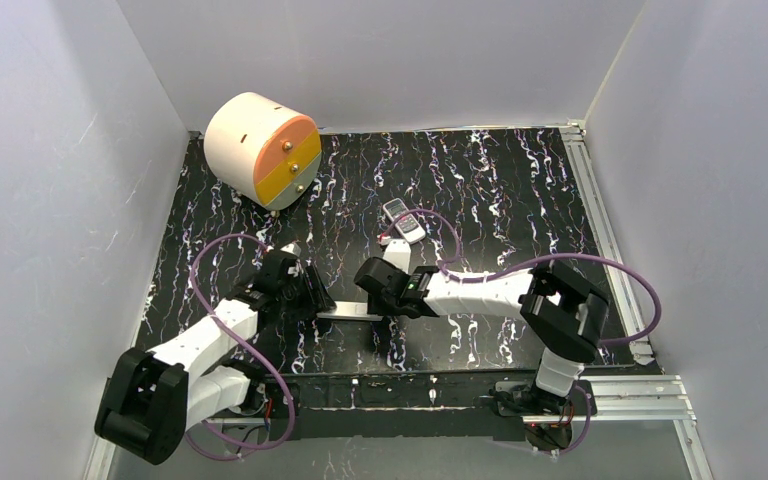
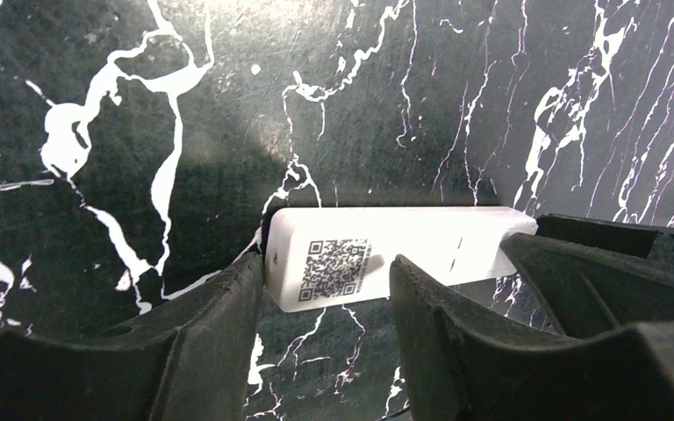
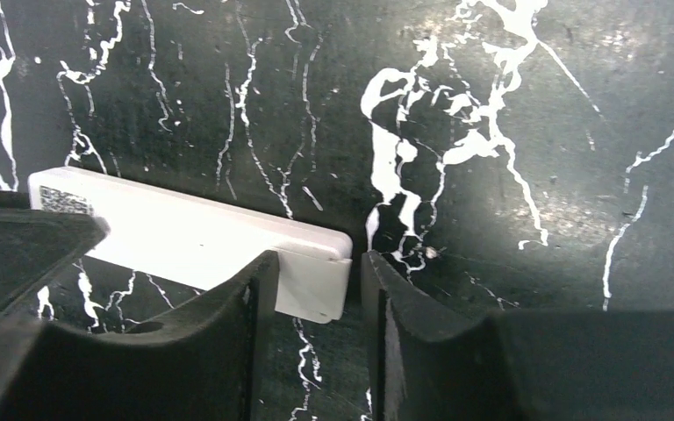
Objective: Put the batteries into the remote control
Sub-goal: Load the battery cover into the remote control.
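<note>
A long white remote control point(image 1: 348, 313) lies on the black marbled table between my two grippers. My left gripper point(image 1: 320, 300) stands open astride its QR-code end point(image 2: 338, 267): one finger sits at the end face and the other crosses in front of the body. At the remote's other end point(image 3: 316, 285), my right gripper point(image 1: 372, 290) is open too. One of its fingers overlaps the remote point(image 3: 184, 232), and the other stands a small gap off the end. Neither gripper grips anything. The batteries are out of view.
A second, grey-white remote with buttons point(image 1: 403, 220) lies further back, with a white piece point(image 1: 396, 254) just behind the right gripper. A white drum with orange and yellow drawer fronts point(image 1: 260, 150) stands at the back left. White walls close in three sides.
</note>
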You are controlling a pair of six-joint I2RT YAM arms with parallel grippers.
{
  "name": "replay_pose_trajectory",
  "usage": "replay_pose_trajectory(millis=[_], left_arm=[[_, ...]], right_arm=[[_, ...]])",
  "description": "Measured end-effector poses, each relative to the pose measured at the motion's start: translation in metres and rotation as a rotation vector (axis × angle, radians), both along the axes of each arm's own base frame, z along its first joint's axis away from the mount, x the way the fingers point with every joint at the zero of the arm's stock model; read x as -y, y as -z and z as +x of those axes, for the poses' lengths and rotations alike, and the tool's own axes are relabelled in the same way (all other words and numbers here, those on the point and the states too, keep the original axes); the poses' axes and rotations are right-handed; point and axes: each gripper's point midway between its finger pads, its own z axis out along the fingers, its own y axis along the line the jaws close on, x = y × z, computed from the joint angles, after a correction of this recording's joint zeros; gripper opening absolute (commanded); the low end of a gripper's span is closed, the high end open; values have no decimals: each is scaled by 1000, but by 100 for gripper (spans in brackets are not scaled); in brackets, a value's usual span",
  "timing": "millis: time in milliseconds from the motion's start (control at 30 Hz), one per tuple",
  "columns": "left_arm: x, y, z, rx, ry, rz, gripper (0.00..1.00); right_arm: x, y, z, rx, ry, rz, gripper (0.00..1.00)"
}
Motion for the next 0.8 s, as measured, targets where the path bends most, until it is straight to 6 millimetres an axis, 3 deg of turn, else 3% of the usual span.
replay_pose_trajectory(millis=[800], left_arm=[[3,2,1,-6,15,-5,47]], right_arm=[[-6,0,-1,-52,120,41,29]])
